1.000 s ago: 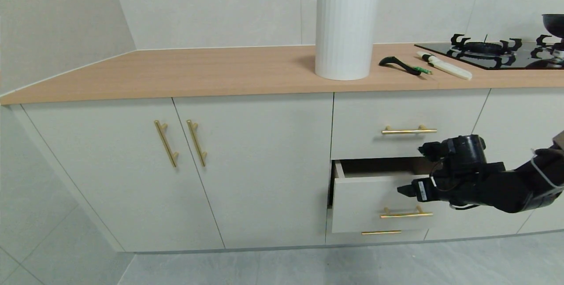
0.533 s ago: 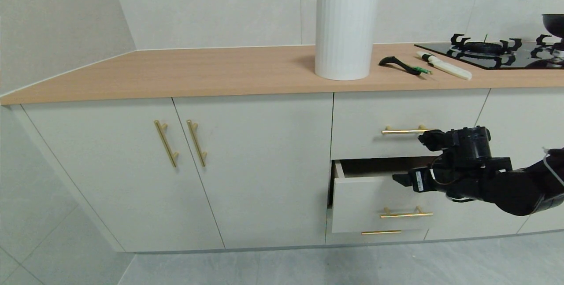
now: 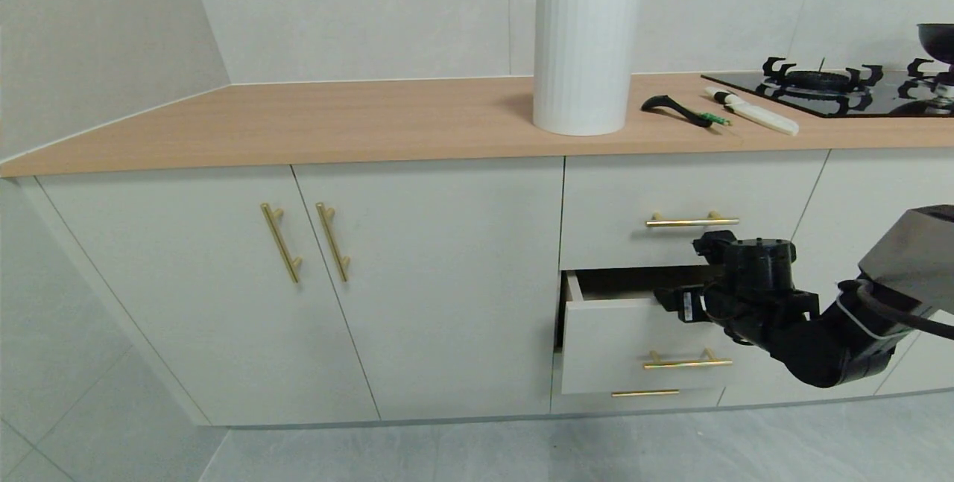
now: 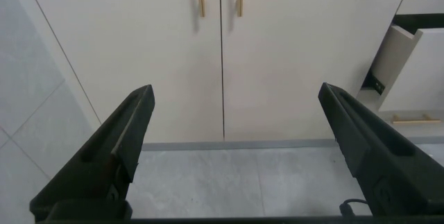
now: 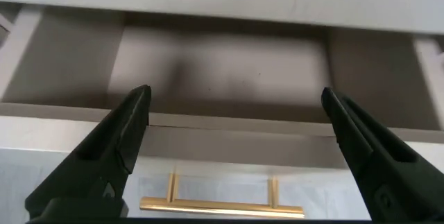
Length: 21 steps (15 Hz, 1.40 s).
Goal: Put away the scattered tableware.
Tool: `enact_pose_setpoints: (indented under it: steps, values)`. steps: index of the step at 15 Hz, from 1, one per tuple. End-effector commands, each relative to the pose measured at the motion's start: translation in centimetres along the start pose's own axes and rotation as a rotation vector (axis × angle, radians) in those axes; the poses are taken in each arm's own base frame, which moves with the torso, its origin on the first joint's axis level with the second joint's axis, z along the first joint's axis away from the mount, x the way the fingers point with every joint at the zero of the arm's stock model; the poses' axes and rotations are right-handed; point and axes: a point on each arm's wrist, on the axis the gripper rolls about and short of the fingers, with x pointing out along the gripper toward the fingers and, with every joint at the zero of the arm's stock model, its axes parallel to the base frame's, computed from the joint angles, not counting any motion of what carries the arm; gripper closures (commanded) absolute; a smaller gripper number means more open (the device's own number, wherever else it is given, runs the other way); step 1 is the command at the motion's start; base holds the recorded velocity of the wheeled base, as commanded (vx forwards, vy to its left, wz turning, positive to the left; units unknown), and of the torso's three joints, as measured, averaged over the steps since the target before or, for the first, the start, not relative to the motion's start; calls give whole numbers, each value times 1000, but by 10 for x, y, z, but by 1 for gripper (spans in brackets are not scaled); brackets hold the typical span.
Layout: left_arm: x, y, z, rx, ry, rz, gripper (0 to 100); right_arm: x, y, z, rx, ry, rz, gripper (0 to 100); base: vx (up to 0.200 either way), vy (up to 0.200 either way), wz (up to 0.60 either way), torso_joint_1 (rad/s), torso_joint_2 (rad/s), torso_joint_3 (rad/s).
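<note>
The right tool (image 3: 684, 273), fingers spread and carrying nothing, is hovering at the mouth of the partly pulled-out drawer (image 3: 618, 340), just above the top edge of its front panel. The left tool (image 4: 236, 148), likewise spread wide and empty, is hanging low, off to the left of the drawer, facing the cabinet doors (image 4: 222, 50). On the counter (image 3: 335, 121) above the drawer's right end, a black-handled utensil (image 3: 680, 110) and a white knife (image 3: 754, 112) are lying side by side, with a ribbed white canister (image 3: 585, 57) standing above its left end. The opening step looks unfinished. Nothing appears to be going into the drawer yet, so picking up, stowing and closing are all waiting.
</note>
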Motion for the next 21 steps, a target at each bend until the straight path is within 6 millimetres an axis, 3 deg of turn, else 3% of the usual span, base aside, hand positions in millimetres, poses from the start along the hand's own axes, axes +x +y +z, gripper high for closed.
enact_pose_setpoints:
  steps: [1, 11, 21]
  values:
    - [0, 0, 0, 0, 1, 0, 0, 5, 1, -10, -5, 35, 3, 0, 0, 0, 0, 0, 0, 0]
    - [0, 0, 0, 0, 1, 0, 0, -8, -1, -6, -16, 114, 12, 0, 0, 0, 0, 0, 0, 0]
    - [0, 0, 0, 0, 1, 0, 0, -48, -2, 15, -32, 249, 75, 0, 0, 0, 0, 0, 0, 0]
